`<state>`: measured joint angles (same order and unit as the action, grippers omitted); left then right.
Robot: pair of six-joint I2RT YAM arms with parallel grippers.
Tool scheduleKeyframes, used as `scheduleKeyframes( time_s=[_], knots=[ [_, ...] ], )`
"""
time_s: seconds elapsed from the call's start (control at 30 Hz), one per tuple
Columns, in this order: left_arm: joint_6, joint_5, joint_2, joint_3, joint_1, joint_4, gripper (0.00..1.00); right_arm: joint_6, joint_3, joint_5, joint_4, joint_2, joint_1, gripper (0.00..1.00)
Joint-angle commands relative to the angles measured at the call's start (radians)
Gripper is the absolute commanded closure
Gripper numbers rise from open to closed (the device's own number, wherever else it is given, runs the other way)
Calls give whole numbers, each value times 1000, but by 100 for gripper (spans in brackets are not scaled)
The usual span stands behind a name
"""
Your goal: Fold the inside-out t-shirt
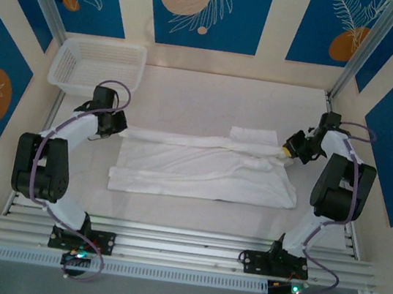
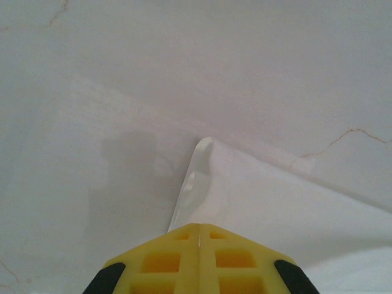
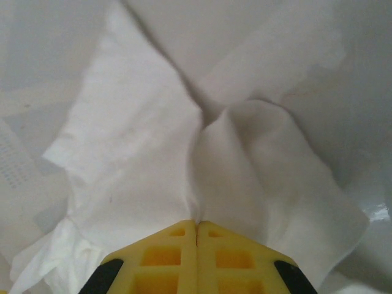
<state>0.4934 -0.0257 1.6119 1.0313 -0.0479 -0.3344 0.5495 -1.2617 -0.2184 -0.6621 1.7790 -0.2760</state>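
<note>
The white t-shirt [image 1: 208, 171] lies spread across the middle of the table, wrinkled, with a folded band along its far edge. My left gripper [image 1: 117, 126] is at the shirt's far left corner. In the left wrist view that gripper [image 2: 199, 225] is shut, and a thin edge of the t-shirt [image 2: 195, 184] runs out from its yellow tips. My right gripper [image 1: 290, 148] is at the shirt's far right end. In the right wrist view the right gripper [image 3: 197, 222] is shut on a puckered fold of the t-shirt [image 3: 141, 141], which fans out ahead of it.
A white mesh basket [image 1: 97, 66] stands at the back left corner, just behind the left arm. The white table [image 1: 189, 94] has bare surface behind the shirt. Walls close in on both sides, and metal rails run along the near edge.
</note>
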Motion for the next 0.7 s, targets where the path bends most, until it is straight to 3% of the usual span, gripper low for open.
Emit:
scheduleKeyframes(
  time_s=[0.0,0.17,0.3,0.67],
  knots=[
    [-24,4,-23,19,16,-14,100,-10,-1,-13,-17,-94,3,95],
    [-7,-5,-12,-29,16,17,100,37,214,33,58,-179,-4,94],
    [0,-6,17,-65,15,31,100,74,334,40,100,-144,-63,91],
    [68,38,28,-160,9,73,100,66,256,48,44,-40,-106,66]
  ],
)
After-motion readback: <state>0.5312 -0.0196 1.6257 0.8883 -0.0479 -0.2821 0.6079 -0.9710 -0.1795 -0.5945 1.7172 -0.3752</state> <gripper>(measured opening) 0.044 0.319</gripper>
